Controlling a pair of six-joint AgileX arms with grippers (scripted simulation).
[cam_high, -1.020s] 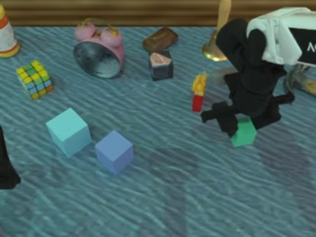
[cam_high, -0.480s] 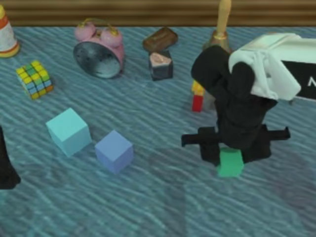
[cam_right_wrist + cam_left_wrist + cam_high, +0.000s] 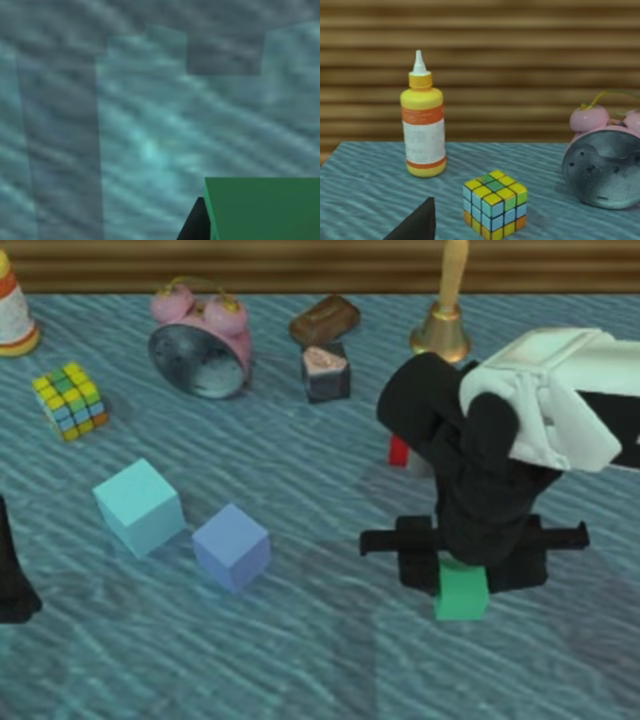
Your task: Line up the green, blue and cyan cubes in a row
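My right gripper (image 3: 460, 578) is shut on the small green cube (image 3: 461, 595) and holds it right of the table's middle, toward the near side. In the right wrist view the green cube (image 3: 262, 207) fills the lower corner beside one dark fingertip (image 3: 195, 226), above bare cloth. The blue cube (image 3: 231, 546) rests left of centre. The larger cyan cube (image 3: 139, 506) sits just left of it and slightly farther back. My left gripper (image 3: 10, 590) is parked at the left edge, open, with one fingertip (image 3: 415, 225) showing.
A puzzle cube (image 3: 70, 400), a pink alarm clock (image 3: 200, 345), a dark cube with a pink top (image 3: 326, 372), a brown block (image 3: 324, 320), a brass bell (image 3: 441, 330) and a bottle (image 3: 14, 305) stand along the back. A red carton (image 3: 399, 450) peeks out behind my right arm.
My right gripper has carried the green cube leftward and toward the near edge. The arm now covers most of the red carton. The blue and cyan cubes have not moved.
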